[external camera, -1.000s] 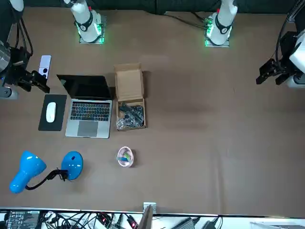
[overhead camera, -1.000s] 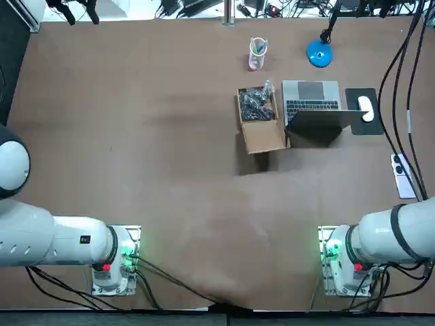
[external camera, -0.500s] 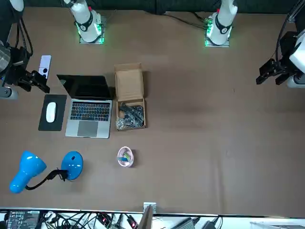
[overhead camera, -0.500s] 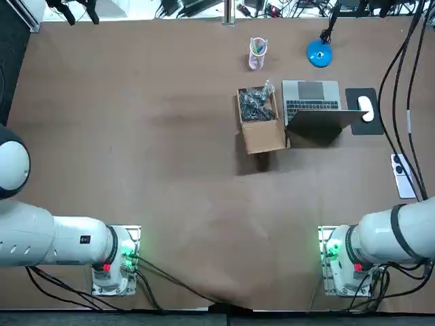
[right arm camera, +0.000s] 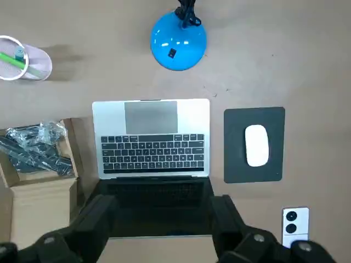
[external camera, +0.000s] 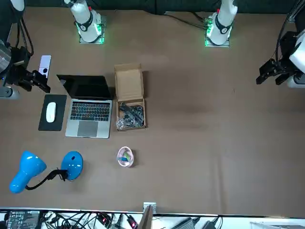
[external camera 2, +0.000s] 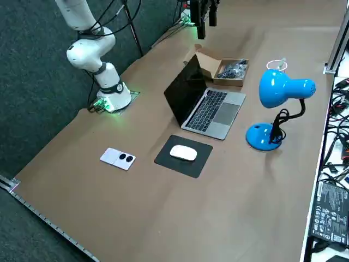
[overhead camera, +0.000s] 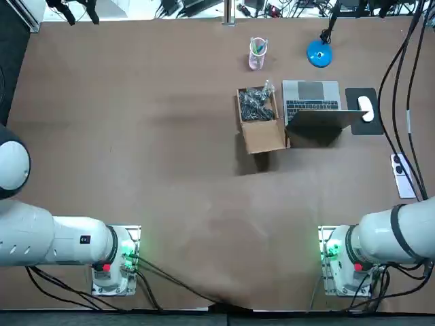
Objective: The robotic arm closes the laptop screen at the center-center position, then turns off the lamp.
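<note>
Two containers sit beside the open laptop (right arm camera: 151,142) on the table (right arm camera: 312,55): a cardboard box (right arm camera: 38,205) holding bagged dark parts, and a pink cup (right arm camera: 43,67) holding pens. The right gripper (right arm camera: 163,219) hovers above the screen, jaws spread and empty; the lamp (right arm camera: 178,38) stands past the keyboard.

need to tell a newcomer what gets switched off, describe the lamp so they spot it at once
Find the open laptop on the brown table, below the open right gripper. Beyond its palm rest, away from the robot, stands the lamp: the only bright blue thing, with round base and black bent neck, unlike the pink cup nearby.
</note>
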